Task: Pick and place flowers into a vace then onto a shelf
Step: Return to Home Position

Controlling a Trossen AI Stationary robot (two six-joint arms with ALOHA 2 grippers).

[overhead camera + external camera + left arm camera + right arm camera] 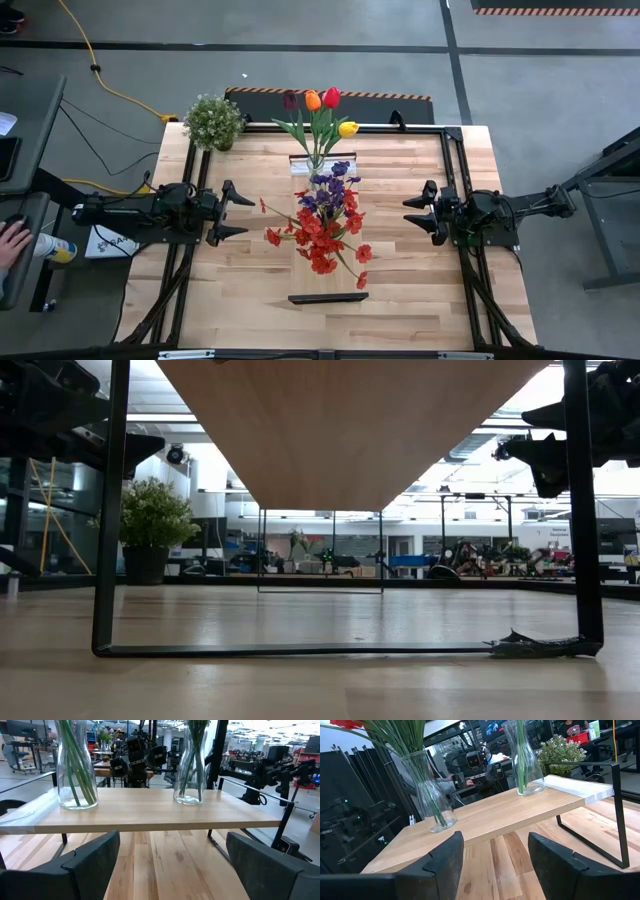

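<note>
From above, the red and purple blooms (pixel 325 225) hid most of the shelf (pixel 328 297), and of the near vase (pixel 189 770) under them; the dark trim at the shelf's near end showed clearly. The tulips (pixel 322 105) stood in the far vase (pixel 315 165) at the shelf's other end. The left wrist view cut off the vase tops. The left gripper (pixel 243 213) hung at the bench's left edge and the right gripper (pixel 410 213) at its right edge, each with fingers spread, grasping nothing. The bench (pixel 240 290) was pale planked wood, with a potted plant (pixel 213 120) at its far left corner. Beyond lay grey floor with a yellow cable (pixel 100 75); a person's hand (pixel 10 240) showed at the left.
</note>
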